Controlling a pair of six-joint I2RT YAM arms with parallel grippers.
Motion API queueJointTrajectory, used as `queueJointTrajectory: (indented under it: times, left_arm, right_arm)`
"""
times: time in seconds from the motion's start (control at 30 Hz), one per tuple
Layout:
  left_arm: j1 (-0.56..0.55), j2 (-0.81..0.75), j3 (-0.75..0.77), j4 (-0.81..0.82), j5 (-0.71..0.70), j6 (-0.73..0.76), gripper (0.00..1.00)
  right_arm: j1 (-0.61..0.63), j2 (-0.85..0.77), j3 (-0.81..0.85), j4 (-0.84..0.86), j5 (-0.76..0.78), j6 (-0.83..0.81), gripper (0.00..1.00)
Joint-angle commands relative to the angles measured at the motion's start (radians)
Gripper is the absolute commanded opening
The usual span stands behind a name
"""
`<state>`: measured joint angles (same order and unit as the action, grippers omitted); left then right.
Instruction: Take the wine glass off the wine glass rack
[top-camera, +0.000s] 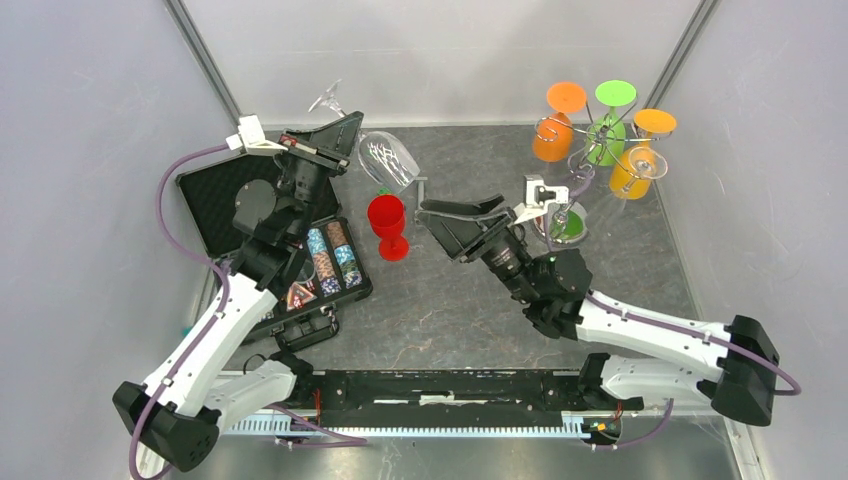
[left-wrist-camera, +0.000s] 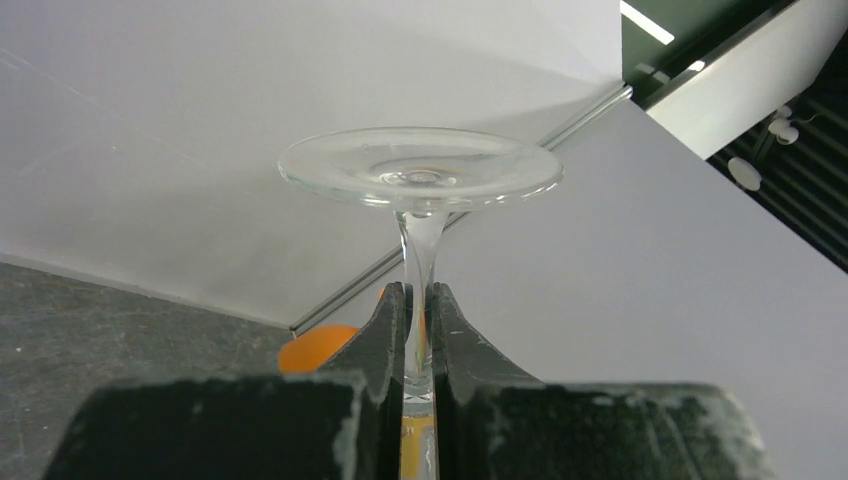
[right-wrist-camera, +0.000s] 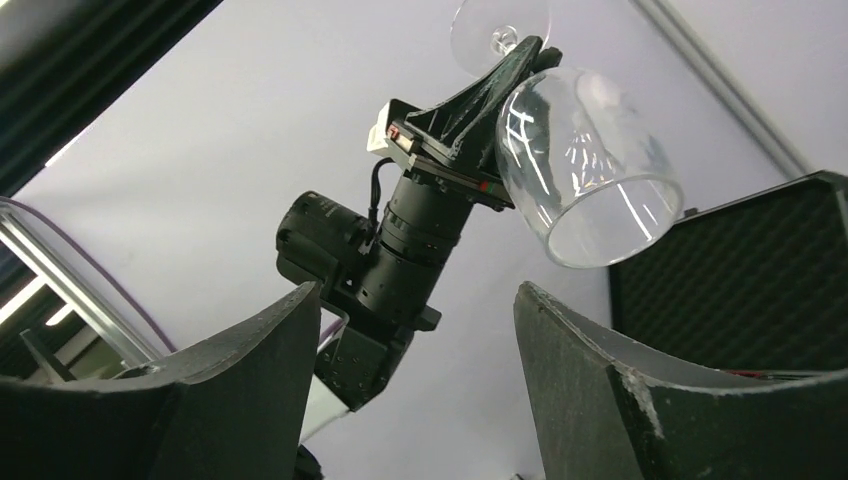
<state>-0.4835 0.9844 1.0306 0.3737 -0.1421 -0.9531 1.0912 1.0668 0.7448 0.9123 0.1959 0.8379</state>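
Grey mottled table (top-camera: 450, 300), pale walls on three sides. Left gripper (top-camera: 345, 128) was raised above the far left of the table, its jaws pinched tight on the stem of a clear wine glass (top-camera: 388, 160). From the left wrist view the fingers (left-wrist-camera: 385, 330) clamped the stem just below the round foot. Glass was tilted, its foot toward the back wall and its open bowl facing down and to the right, clear of the table and well apart from the wine glass rack (top-camera: 570, 228).

Rack stood at the far right corner with two orange glasses (top-camera: 553, 135) and a green glass (top-camera: 608, 125) hanging from its wire arms.

Right gripper (top-camera: 460, 205) hung near the table's centre, jaws spread wide, nothing between them.

Red glass (top-camera: 387, 225) stood upright on the table beneath the held glass. Open black case (top-camera: 250, 220) with poker chips (top-camera: 330, 260) lay at the left.
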Motion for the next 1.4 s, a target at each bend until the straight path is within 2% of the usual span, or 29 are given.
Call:
queueJointTrajectory:
  times: [0.0, 0.17, 0.47, 0.67, 0.8, 0.97, 1.07, 1.37]
  left_arm:
    - [-0.001, -0.047, -0.004, 0.117, -0.072, -0.101, 0.02]
    - [-0.001, -0.066, -0.006, 0.100, -0.013, -0.111, 0.02]
    - [-0.001, -0.106, -0.039, 0.093, -0.007, -0.130, 0.02]
    - [-0.001, -0.103, -0.058, 0.129, 0.015, -0.132, 0.02]
    - [-0.001, -0.102, -0.077, 0.150, 0.021, -0.139, 0.02]
    - [-0.001, -0.117, -0.090, 0.138, 0.007, -0.157, 0.02]
    - [-0.001, -0.126, -0.092, 0.132, 0.001, -0.162, 0.02]
    - [-0.001, -0.147, -0.099, 0.126, 0.010, -0.157, 0.02]
  right_arm:
    - [0.006, 0.057, 0.086, 0.075, -0.022, 0.094, 0.74]
    - [0.007, 0.083, 0.142, -0.017, 0.031, 0.072, 0.71]
    - [0.007, 0.135, 0.194, -0.082, 0.091, 0.105, 0.69]
    - [0.007, 0.169, 0.212, -0.028, 0.089, 0.122, 0.61]
    - [0.008, 0.197, 0.226, 0.004, 0.077, 0.133, 0.52]
    - [0.006, 0.219, 0.190, 0.145, 0.087, 0.134, 0.46]
    - [0.007, 0.236, 0.188, 0.199, 0.084, 0.133, 0.35]
    - [0.006, 0.246, 0.192, 0.197, 0.083, 0.146, 0.00]
